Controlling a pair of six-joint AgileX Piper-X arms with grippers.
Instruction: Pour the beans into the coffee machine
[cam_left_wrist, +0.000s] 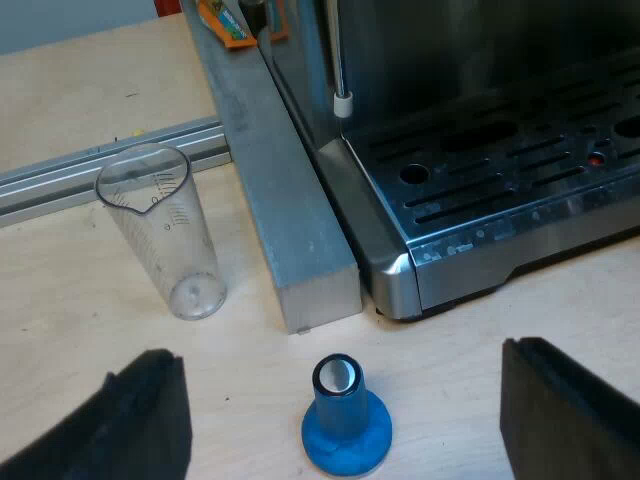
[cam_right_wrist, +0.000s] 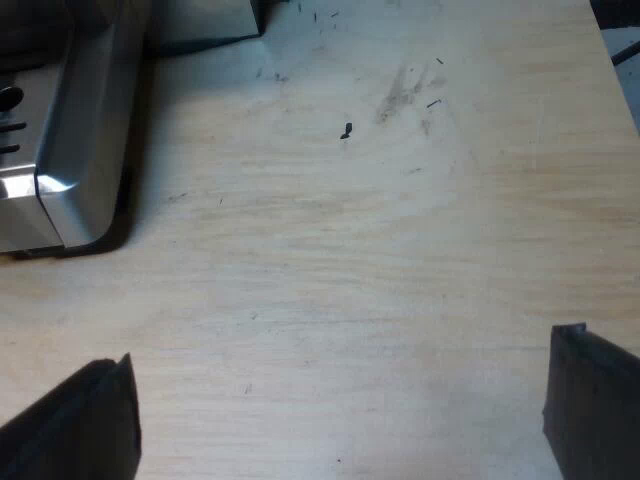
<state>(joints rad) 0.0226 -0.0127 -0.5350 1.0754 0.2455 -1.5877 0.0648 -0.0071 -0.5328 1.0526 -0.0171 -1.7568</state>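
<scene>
The left tool (cam_left_wrist: 340, 352) hangs low over the wooden surface (cam_left_wrist: 70, 310), released, its two black fingers (cam_left_wrist: 150, 420) spread wide apart. A blue tamper (cam_left_wrist: 345, 425) stands on the surface between the fingers, touching neither, with its silver-capped handle end up.

Ahead of the tool, beyond one finger, the measuring glass (cam_left_wrist: 165, 235) stands upright on the surface. It is clear, and its printed scale and pouring lip are turned toward the tool. The glass is well apart from the fingers and near a grey metal bar (cam_left_wrist: 285, 210), though not touching it. The bar runs away from the tool, close along the side of the espresso machine (cam_left_wrist: 480, 230). The machine's near corner sits ahead of the tool, past the tamper, and its slotted drip tray (cam_left_wrist: 520, 165) reaches off beyond the other finger. A thin steam wand (cam_left_wrist: 341, 70) with a white tip hangs over the tray's edge. An aluminium rail (cam_left_wrist: 60, 180) lies on the surface behind the glass and runs up to the bar.

The right tool (cam_right_wrist: 342, 350) is released as well, its fingers (cam_right_wrist: 590, 400) set wide over the pale wood of the surface (cam_right_wrist: 350, 260). One rounded corner of the espresso machine (cam_right_wrist: 70, 130) stands ahead of it, beyond one finger. A small dark speck (cam_right_wrist: 346, 130) lies on the surface farther ahead. What it is cannot be told.
</scene>
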